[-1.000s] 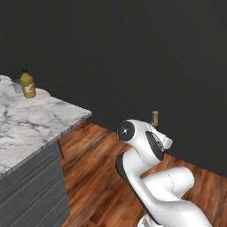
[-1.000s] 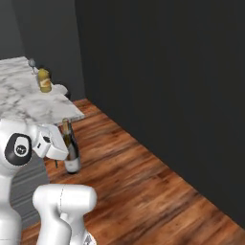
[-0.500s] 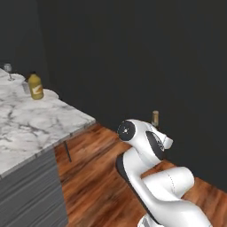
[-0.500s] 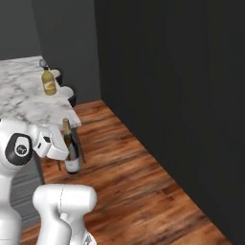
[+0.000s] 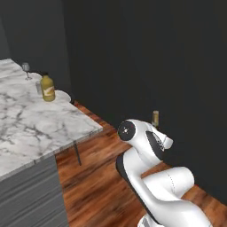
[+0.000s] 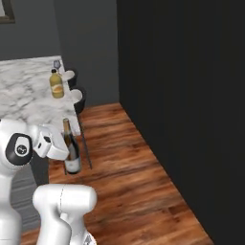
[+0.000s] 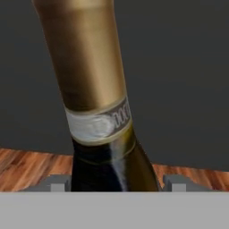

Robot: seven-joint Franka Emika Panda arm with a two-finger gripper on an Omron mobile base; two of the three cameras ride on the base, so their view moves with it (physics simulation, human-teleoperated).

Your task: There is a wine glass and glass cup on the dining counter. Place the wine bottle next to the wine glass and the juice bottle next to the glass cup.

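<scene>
Gold foil on the wine bottle [image 7: 89, 67] is right up against the hand camera, and the two fingertips [image 7: 56, 183] sit on either side of the dark shoulder, so the jaws are pinching the bottle. From the right base view it hangs upright [image 6: 71, 148] beside the arm, out past the counter [image 6: 24, 91] edge, over the wood floor [image 6: 139, 177]. Back on the marble, the juice bottle [image 5: 47, 88] stands near the far corner with the wine glass [image 5: 25, 68] a bit behind it. Can't make out the cup for sure.
</scene>
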